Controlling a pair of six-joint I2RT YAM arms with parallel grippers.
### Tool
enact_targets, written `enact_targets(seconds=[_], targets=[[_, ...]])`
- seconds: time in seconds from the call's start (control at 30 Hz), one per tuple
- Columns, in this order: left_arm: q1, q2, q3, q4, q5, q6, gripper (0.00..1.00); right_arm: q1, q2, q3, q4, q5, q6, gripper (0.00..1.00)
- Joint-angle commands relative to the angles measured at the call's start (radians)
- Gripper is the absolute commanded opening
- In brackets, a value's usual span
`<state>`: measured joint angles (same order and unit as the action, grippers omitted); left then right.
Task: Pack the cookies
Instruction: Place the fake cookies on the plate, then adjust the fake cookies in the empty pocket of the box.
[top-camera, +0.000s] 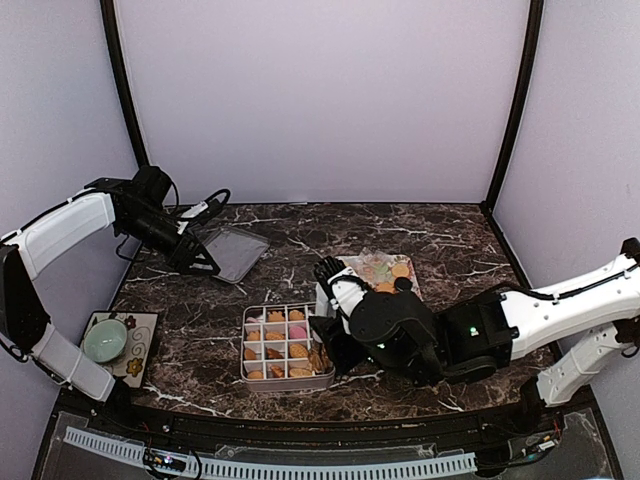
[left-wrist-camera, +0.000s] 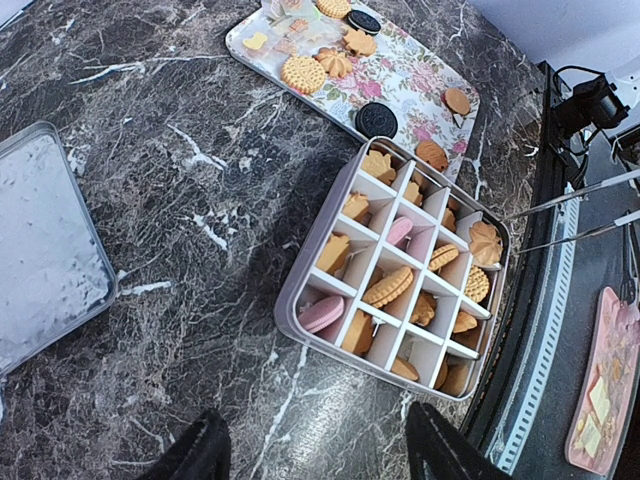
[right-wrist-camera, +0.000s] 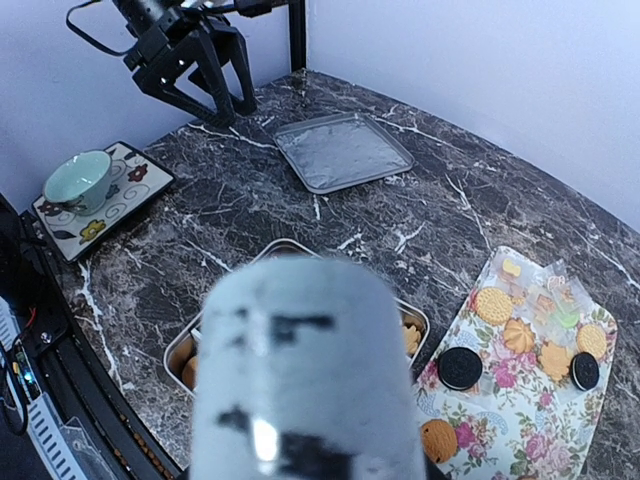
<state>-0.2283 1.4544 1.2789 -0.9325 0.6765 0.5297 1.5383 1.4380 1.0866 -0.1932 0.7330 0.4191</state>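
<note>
The grey divided box holds golden cookies and pink ones in several cells; it also shows in the top view. More cookies lie on the flower-patterned tray, among them a black sandwich round. Metal tongs are open beside a golden flower cookie at the box's corner cell. My right gripper is at that corner, its fingers hidden. My left gripper is open and empty, far from the box, by the lid.
The grey box lid lies flat at the back left. A green cup stands on a patterned coaster at the front left. A blurred white shape fills the middle of the right wrist view. The tray lies right of the box.
</note>
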Motion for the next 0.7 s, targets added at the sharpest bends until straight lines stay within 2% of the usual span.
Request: enact_targets(seconds=[0.0, 0.43, 0.67], targets=[[0.001, -0.024, -0.005, -0.02, 0.019, 0.004, 0.61, 0.002, -0.037, 0.041, 0.109, 0.007, -0.037, 0.35], [0.004, -0.034, -0.01, -0.023, 0.014, 0.012, 0.61, -0.058, 0.08, 0.119, 0.203, -0.06, -0.111, 0.29], [0.004, -0.032, -0.01, -0.022, 0.011, 0.013, 0.61, -0.063, 0.101, 0.107, 0.194, -0.075, -0.08, 0.25]])
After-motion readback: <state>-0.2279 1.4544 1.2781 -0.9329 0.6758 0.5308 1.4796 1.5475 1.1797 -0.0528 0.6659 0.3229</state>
